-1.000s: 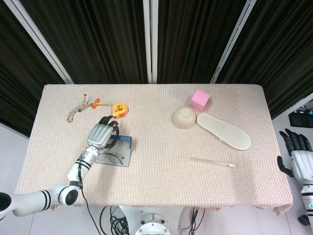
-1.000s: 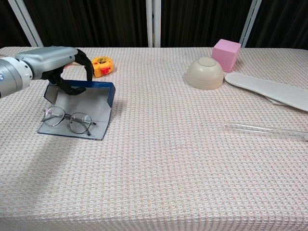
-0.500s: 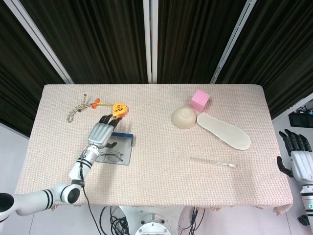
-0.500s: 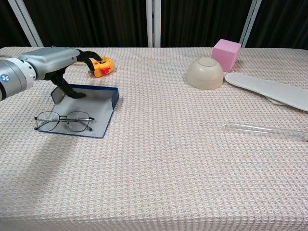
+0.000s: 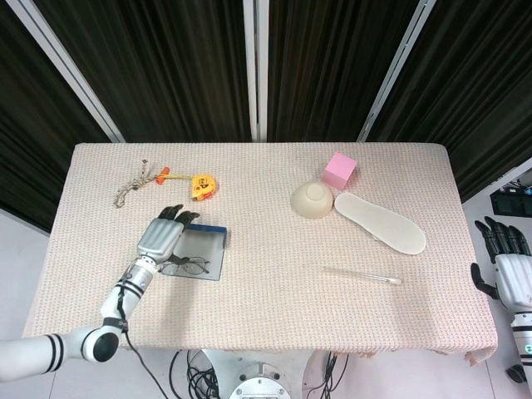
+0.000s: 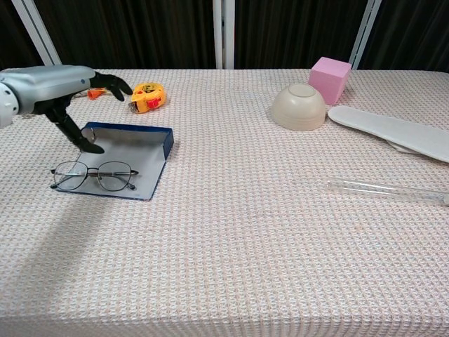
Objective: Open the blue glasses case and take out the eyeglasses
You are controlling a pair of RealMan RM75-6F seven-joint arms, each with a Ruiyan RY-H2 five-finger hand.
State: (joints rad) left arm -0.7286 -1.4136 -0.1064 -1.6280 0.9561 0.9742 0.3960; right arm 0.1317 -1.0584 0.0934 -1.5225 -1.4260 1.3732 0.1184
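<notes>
While the left hand [image 6: 59, 88] hovers over the rear-left of the blue glasses case [image 6: 133, 151], its fingers are spread and it holds nothing; one dark digit points down to the case's left edge, contact unclear. Right hand [image 5: 505, 266] hangs off the table's right edge, fingers apart, holding nothing.

Risks:
- Eyeglasses [image 6: 95, 175] lie flat on the open case's grey lining at its front-left, one lens overhanging the edge. Thin wire frame: my guess is a flat pinch slips or bends a temple.
- Case is light and unanchored. A downward or sideways push probably slides it on the woven cloth or flips the raised blue wall.
- Hand sits behind the glasses, so the reach comes across the case; snagging the lining looks possible.

Containers: case is open, holds only the glasses. Beige bowl [image 6: 298, 107] is upside down, contents not visible. Yellow tape measure [image 6: 147, 96] sits just behind the case, apart from it.
</notes>
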